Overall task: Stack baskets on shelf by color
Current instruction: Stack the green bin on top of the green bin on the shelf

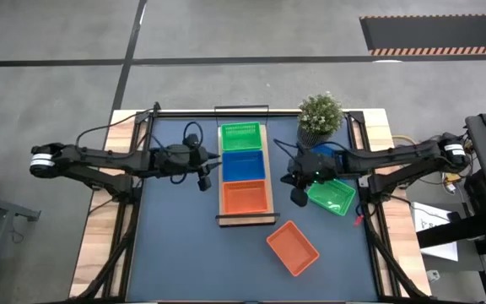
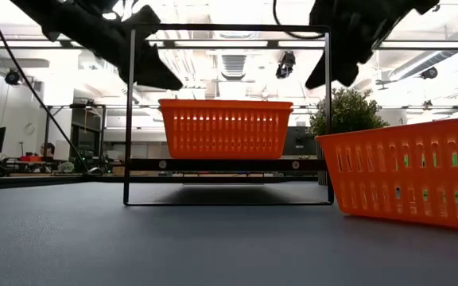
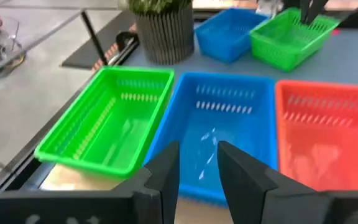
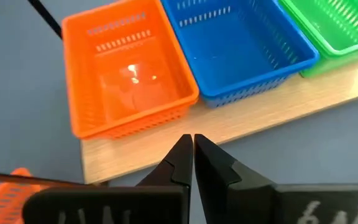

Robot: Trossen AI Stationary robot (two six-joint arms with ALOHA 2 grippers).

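The light-wood shelf (image 1: 246, 219) carries three baskets in a row: green (image 1: 240, 137) at the far end, blue (image 1: 243, 165) in the middle and orange (image 1: 245, 196) at the near end. They rest on their bases. My left gripper (image 3: 199, 168) hovers open just left of the shelf, beside the blue basket (image 3: 222, 130). My right gripper (image 4: 193, 152) is shut and hangs over the table right of the shelf, facing the orange basket (image 4: 126, 68). A loose green basket (image 1: 332, 196) lies just right of the right gripper, and a loose orange one (image 1: 292, 247) lies near the table's front.
A potted plant (image 1: 320, 116) stands at the far right of the table, and a loose blue basket (image 3: 229, 31) sits next to it, under the right arm. The shelf's black frame (image 2: 227, 30) rises above the board. Bare dark-blue tabletop (image 1: 184, 253) lies to the near left.
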